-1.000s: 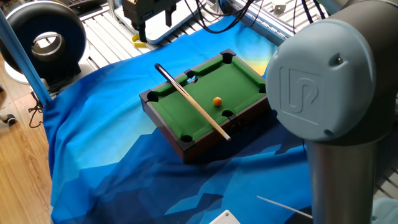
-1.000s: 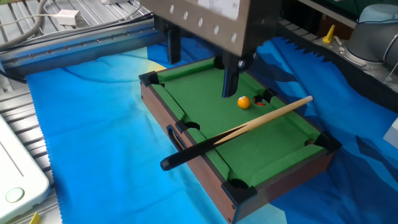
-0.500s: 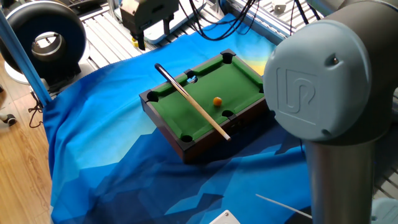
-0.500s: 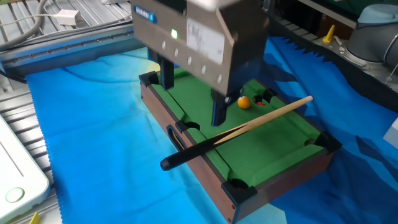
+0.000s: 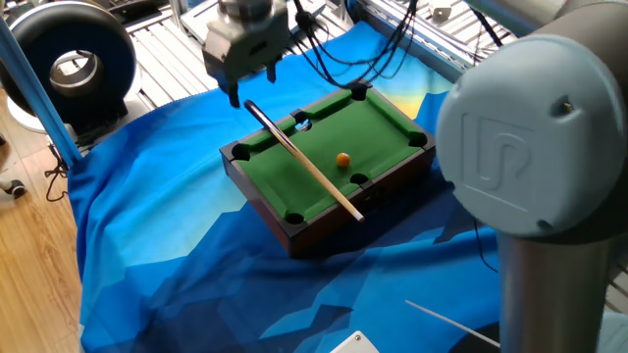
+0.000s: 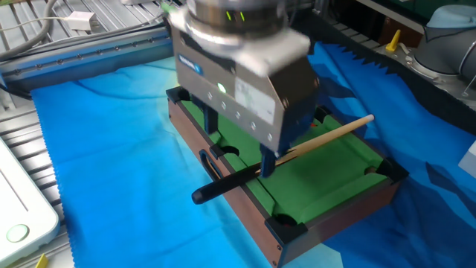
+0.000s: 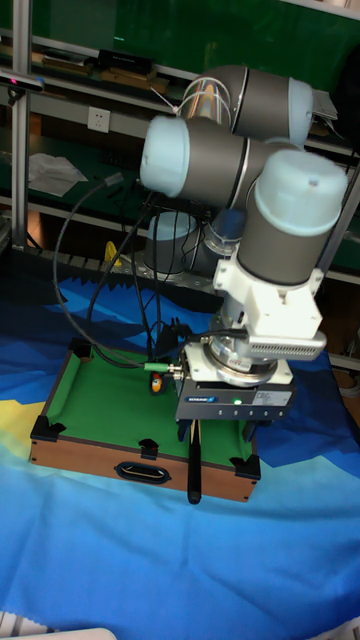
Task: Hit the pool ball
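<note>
two-finger gripper (image 5: 250,86): fingers apart, holding nothing, over the cue's dark butt end | tiny glossy orange pool ball (image 5: 342,159): mid-felt, well apart from gripper, beside wooden cue (image 5: 306,165)

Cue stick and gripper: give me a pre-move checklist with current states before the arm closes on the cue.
1. Gripper open: ok, fingers spread.
2. Gripper over the cue stick's dark butt end: ok, it hangs above that end.
3. Cue between the fingers: cannot tell; the gripper body hides this in the other fixed view.
4. Cue resting across the mini pool table rails: ok.
5. Pool ball on the felt, apart from the cue: ok.
6. Cue aimed at ball: not ok, it lies alongside.
</note>
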Tool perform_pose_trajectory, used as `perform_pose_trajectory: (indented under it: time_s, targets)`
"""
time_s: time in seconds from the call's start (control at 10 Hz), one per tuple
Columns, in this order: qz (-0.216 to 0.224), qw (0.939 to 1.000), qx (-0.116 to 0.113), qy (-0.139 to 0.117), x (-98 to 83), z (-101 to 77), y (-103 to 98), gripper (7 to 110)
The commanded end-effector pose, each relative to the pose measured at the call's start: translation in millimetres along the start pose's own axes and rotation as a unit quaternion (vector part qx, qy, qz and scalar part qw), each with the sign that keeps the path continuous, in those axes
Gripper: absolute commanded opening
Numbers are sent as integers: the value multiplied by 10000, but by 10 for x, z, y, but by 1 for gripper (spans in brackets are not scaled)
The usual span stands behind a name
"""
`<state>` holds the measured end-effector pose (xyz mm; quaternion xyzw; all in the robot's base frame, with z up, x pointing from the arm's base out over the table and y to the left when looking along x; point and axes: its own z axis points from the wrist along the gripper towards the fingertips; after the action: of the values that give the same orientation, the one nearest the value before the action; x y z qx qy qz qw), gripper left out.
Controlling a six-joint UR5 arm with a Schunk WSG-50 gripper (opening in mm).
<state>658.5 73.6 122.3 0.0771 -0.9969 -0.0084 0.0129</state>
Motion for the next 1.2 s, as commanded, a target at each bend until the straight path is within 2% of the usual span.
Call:
perform_pose_trajectory:
  time_s: [0.0, 0.2, 0.5, 0.8, 1.1]
  targets:
    - [-47, 9999, -8, -137, 109, 318, 23, 88]
    - [-17, 9997, 33, -255, 122, 423, -50, 88]
    - [111, 9991, 112, -392, 222, 425, -105, 88]
    - [302, 9983, 100, -489, 334, 436, -31, 88]
    - [256, 9981, 65, -555, 407, 503, -30, 88]
